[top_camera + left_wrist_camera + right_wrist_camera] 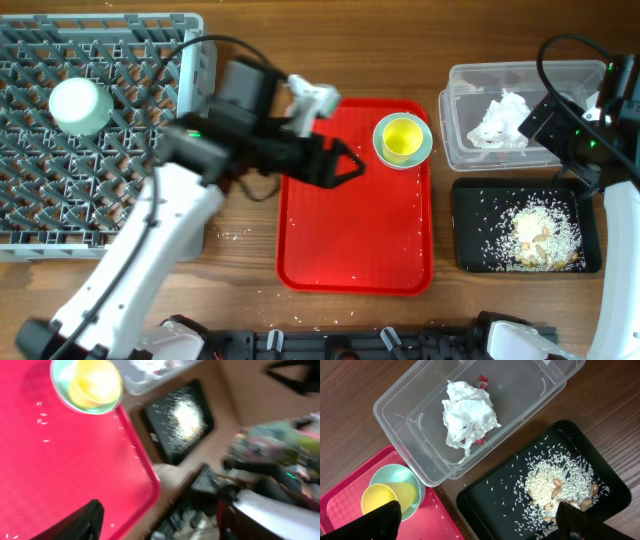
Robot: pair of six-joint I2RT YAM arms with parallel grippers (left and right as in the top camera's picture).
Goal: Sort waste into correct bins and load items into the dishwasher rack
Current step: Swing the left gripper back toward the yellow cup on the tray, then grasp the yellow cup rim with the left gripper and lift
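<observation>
The left gripper [345, 166] hangs high over the large red plastic serving tray [350, 240]. Its black fingers [75, 525] are spread apart with nothing between them, and they point right toward the small yellow cup [402, 137]. That cup stands in a pale blue-green round saucer [427, 152] at the tray's far right corner. I'd guess the open jaws are lined up to take it to the large grey lattice dishwasher rack [150, 60] on the left, where one pale round bowl [80, 105] already sits mouth-down.

The waste looks sorted. Crumpled white tissue [467, 415] and a slim red snack wrapper [482, 381] lie in the clear rectangular plastic tub [400, 410] at the far right. Off-white rice and food scraps [555, 485] are heaped in the shallow black rectangular tray [485, 505] just nearer. The right gripper [480, 525] hovers above those two bins, fingers wide and empty, probably parked out of the way.

Little blocks the reach, since only bare tray lies between the left gripper and the cup. The saucer's rim hugs the cup's base, so a low grip could catch both. Stray grains [42, 422] dot the tray. I can make out no spoon or fork.
</observation>
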